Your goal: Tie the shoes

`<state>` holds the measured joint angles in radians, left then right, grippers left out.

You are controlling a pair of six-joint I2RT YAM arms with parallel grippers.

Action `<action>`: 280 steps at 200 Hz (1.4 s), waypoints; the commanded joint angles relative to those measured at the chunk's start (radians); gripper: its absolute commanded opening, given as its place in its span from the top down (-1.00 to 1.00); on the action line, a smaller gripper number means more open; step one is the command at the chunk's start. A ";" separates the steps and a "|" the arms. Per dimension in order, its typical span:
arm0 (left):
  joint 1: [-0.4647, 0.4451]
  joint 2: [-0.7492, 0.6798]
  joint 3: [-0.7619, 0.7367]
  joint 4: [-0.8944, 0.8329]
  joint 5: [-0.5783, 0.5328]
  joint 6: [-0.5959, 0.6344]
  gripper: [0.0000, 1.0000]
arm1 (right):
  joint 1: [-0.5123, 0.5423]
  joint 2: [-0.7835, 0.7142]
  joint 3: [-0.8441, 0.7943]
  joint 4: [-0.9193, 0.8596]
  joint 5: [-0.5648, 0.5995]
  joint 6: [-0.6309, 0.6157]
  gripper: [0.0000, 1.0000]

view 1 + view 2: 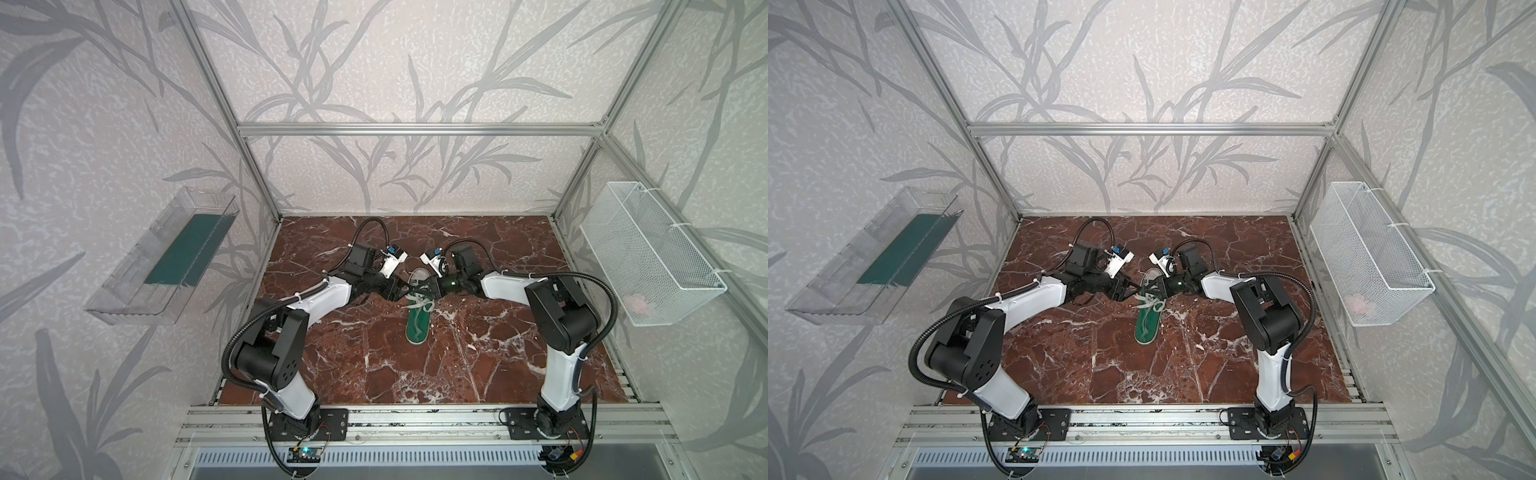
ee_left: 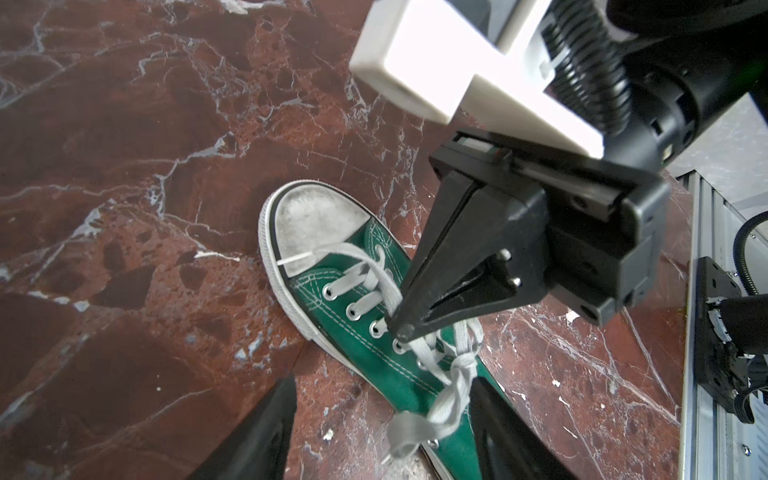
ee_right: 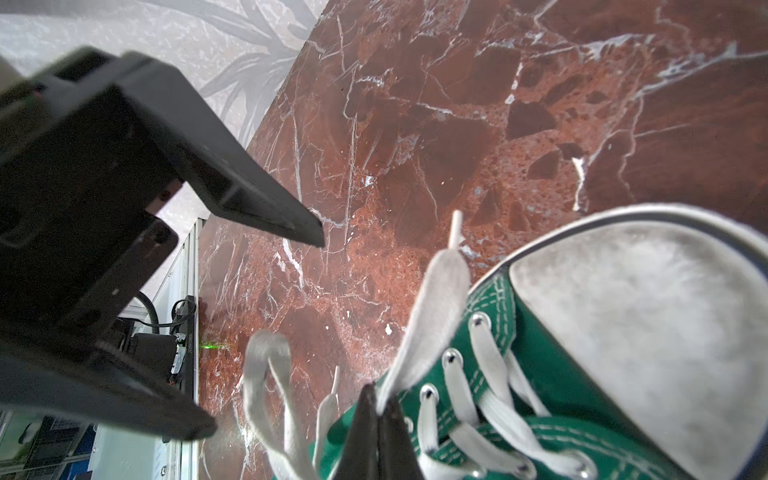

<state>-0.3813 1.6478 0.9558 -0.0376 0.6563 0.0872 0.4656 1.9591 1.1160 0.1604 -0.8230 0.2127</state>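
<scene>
Left gripper (image 2: 382, 380) spread astride the knot (image 2: 463, 368); right gripper (image 3: 378, 401) pinches a lace (image 3: 432, 303); shoe (image 1: 417, 328) central on table (image 1: 498, 353), far from edges.

You've got one sneaker (image 1: 417, 328), one lace (image 3: 436, 291), one counter (image 1: 498, 353), one bin (image 1: 124, 286), one wire basket (image 1: 648, 257). Your left end effector (image 2: 382, 386) and right end effector (image 3: 377, 405) make two (a pair).

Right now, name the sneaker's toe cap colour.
Toe cap: dirty white, clearest in right wrist view.

Soft, even light left faint shadows on the red marble tabletop (image 1: 374, 353). Wide lenses bowed frame edges; nearby white flat laces (image 3: 436, 299) blurred.
</scene>
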 commanded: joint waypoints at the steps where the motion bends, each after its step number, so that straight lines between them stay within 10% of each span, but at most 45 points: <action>1: 0.002 -0.044 -0.052 0.065 0.012 -0.050 -0.39 | -0.005 -0.013 0.006 0.004 -0.019 -0.013 1.00; 72: 0.001 -0.001 -0.094 0.216 0.069 -0.143 -0.34 | -0.006 -0.019 0.012 -0.016 -0.025 -0.029 1.00; 142: 0.002 0.007 -0.110 0.234 0.054 -0.156 1.00 | -0.008 -0.049 -0.022 -0.002 -0.001 -0.019 1.00; 236: 0.010 0.002 -0.106 0.206 0.028 -0.176 1.00 | -0.019 -0.088 -0.079 0.032 0.017 0.001 1.00; 280: 0.013 0.004 -0.128 0.265 0.069 -0.233 -0.09 | -0.019 -0.083 -0.072 0.032 0.006 0.002 1.00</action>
<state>-0.3725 1.6604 0.8558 0.1772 0.6971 -0.1123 0.4503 1.9087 1.0420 0.1757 -0.8089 0.2138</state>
